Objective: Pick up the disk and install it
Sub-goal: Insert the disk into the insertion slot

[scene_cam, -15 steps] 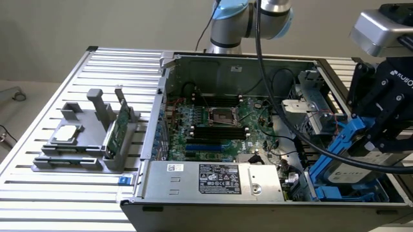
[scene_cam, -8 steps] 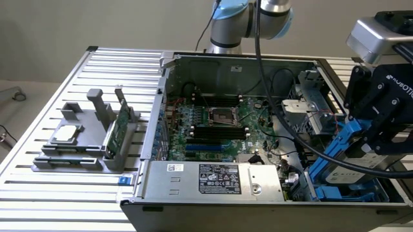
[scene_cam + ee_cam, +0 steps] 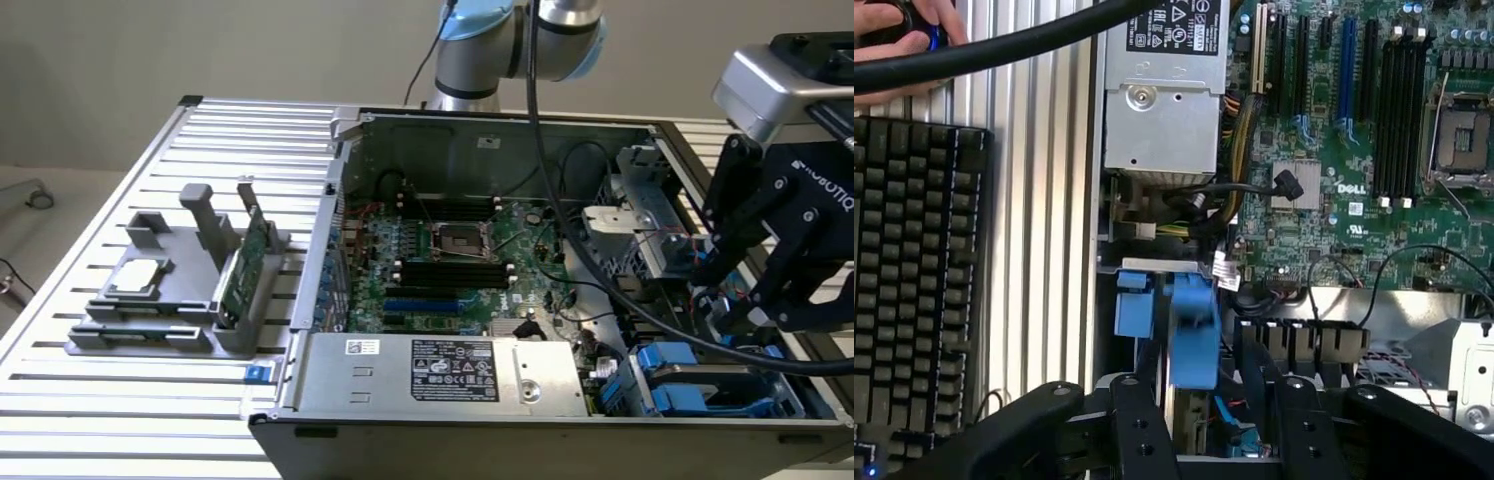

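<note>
End effector (image 3: pixel 745 312) released, fingers apart, hovering inside the open computer case (image 3: pixel 467 135) at the exterior view's right. Disk (image 3: pixel 683 388) stands edge-up just below it, blue carrier showing, not gripped. Likely stiff, fairly heavy and shock-sensitive. Best gripped across the carrier's sides, not the connectors.

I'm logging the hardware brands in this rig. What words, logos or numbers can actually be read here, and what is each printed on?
"DELL": white print on the green motherboard, wrist view.
"ROBOTIQ": white letters on the black gripper, exterior view.
Power supply label: dense print and symbols, too small to read.
White sticker beside that label: too small to read.
</note>
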Controlling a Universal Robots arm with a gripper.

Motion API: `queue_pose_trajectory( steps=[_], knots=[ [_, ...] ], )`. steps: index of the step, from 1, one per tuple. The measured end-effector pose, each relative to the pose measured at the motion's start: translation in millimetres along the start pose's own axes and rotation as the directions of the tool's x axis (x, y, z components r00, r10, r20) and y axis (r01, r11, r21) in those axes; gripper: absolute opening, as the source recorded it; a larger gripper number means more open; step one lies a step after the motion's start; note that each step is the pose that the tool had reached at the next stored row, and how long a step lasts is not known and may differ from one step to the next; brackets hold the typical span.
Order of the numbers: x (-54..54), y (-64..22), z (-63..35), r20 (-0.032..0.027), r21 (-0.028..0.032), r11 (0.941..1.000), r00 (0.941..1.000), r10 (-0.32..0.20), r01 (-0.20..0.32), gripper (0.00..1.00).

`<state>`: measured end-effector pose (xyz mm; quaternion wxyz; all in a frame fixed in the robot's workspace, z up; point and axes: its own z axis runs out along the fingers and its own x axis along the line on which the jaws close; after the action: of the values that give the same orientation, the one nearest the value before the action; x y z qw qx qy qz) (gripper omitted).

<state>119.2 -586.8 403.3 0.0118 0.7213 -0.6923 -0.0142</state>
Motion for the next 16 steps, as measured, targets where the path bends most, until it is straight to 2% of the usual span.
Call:
queue_pose_trajectory(
  steps=[7,8,10,11,12,14,15,16],
  knots=[
    [0.8,0.0,0.8,0.0110,-0.0028,1.0000,0.9999,-0.006,0.006,0.46],
    [1.0,-0.1,0.9,0.0139,-0.0027,1.0000,0.9999,-0.006,0.006,0.46],
    [1.8,-0.8,1.8,0.0260,-0.0021,1.0000,0.9996,-0.007,0.007,0.44],
    [2.2,-1.2,2.5,0.0315,-0.0018,1.0000,0.9995,-0.007,0.007,0.31],
    [2.5,-1.5,3.3,0.0361,-0.0016,1.0000,0.9993,-0.007,0.007,0.31],
    [3.2,-2.4,5.1,0.0430,-0.0013,1.0000,0.9990,-0.007,0.007,0.20],
    [3.5,-3.0,6.2,0.0457,-0.0012,1.0000,0.9989,-0.007,0.007,0.20],
    [3.8,-3.7,7.2,0.0477,-0.0011,1.0000,0.9988,-0.007,0.008,0.14]
  ],
)
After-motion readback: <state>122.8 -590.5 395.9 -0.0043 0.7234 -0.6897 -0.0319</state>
